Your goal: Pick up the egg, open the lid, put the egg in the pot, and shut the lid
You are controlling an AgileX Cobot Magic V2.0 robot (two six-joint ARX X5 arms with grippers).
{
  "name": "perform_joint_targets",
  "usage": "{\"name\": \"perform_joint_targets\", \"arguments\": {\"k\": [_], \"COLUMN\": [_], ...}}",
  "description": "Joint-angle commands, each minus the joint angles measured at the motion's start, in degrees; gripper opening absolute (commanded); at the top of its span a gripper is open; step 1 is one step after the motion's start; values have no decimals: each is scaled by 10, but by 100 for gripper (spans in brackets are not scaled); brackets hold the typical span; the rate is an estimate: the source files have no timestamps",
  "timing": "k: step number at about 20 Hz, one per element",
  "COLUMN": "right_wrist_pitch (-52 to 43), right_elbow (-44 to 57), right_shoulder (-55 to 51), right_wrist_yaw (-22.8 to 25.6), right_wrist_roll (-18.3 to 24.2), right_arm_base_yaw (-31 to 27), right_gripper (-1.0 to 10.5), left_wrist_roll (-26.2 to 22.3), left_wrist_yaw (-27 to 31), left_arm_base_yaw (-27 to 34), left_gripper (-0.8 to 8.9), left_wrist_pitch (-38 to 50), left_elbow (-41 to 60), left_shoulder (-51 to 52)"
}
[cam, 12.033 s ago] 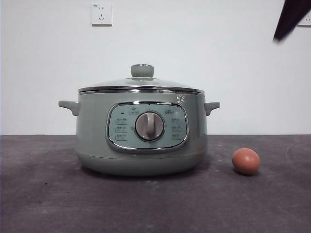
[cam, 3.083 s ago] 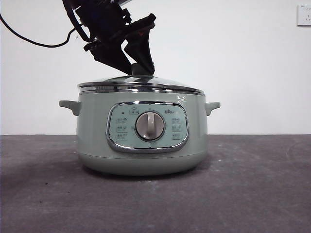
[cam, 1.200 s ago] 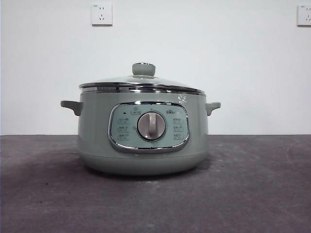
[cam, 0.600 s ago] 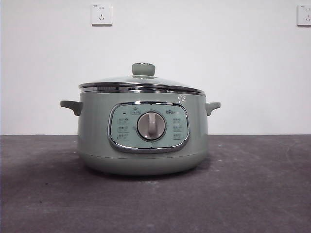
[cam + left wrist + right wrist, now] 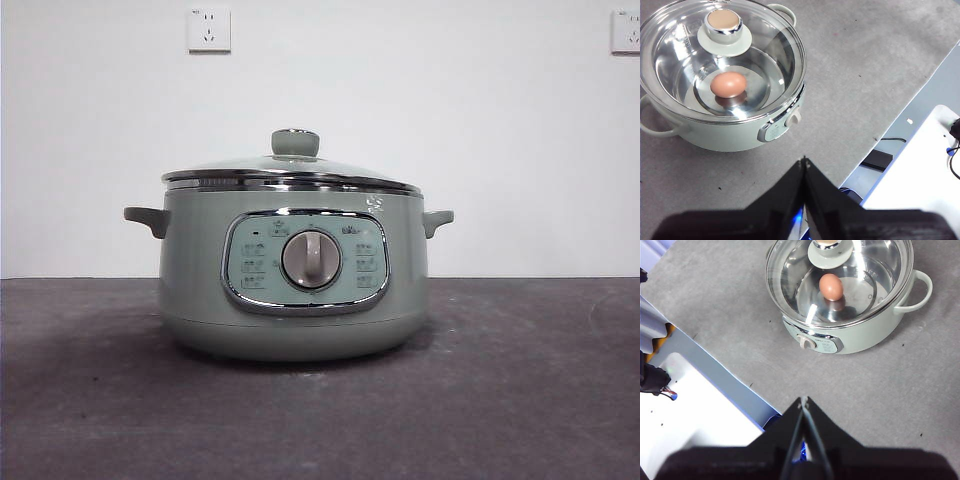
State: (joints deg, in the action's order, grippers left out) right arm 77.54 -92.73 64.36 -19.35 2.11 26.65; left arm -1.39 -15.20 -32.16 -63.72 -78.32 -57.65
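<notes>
The sage-green pot (image 5: 295, 285) stands in the middle of the table, dial facing the front camera. The glass lid (image 5: 290, 168) with its pale green knob (image 5: 295, 143) sits closed on it. The reddish-brown egg (image 5: 728, 84) lies inside on the pot's steel bottom, seen through the lid in both wrist views (image 5: 831, 287). My left gripper (image 5: 804, 161) is shut and empty, held high over the table's near edge, away from the pot (image 5: 725, 125). My right gripper (image 5: 803, 400) is shut and empty, also high and back from the pot (image 5: 850, 335). Neither arm shows in the front view.
The grey table (image 5: 520, 380) spreads around the pot. Its edge and a white surface with cables (image 5: 920, 170) lie near the left gripper; a white surface (image 5: 695, 425) lies near the right one. Wall sockets (image 5: 208, 29) hang behind.
A gripper that held the lid's knob 2.6 s ago has let go and left the front view. The egg is off the table. Both grippers have closed in the last second.
</notes>
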Motion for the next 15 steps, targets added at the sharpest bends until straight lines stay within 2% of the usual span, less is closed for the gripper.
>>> {"name": "perform_joint_targets", "arguments": {"k": [1,2,4,6,8,10,12,15], "right_wrist_pitch": [9,9,9,9,9,9,9,9], "right_elbow": [2,2,2,2,2,2,2,2], "right_shoulder": [-1,-1,-1,-1,-1,-1,-1,-1], "right_wrist_yaw": [0,0,1,1,2,2,2,2], "right_wrist_roll": [-5,-5,-5,-5,-5,-5,-5,-5], "right_arm_base_yaw": [0,0,0,0,0,0,0,0], "right_gripper": [1,1,1,1,1,1,1,1], "left_wrist_roll": [-2,-14,-73,-111,-114,-113,-113,-113], "left_wrist_yaw": [2,12,36,30,29,32,32,32], "left_arm_base_yaw": [1,10,44,93,149,206,249,285], "left_gripper": [-3,-3,-3,-3,-3,-3,-3,-3], "left_wrist_pitch": [27,37,70,156,290,439,551,619], "left_elbow": [3,3,3,22,85,187,294,430], "left_shoulder": [1,7,23,58,116,188,258,345]}}
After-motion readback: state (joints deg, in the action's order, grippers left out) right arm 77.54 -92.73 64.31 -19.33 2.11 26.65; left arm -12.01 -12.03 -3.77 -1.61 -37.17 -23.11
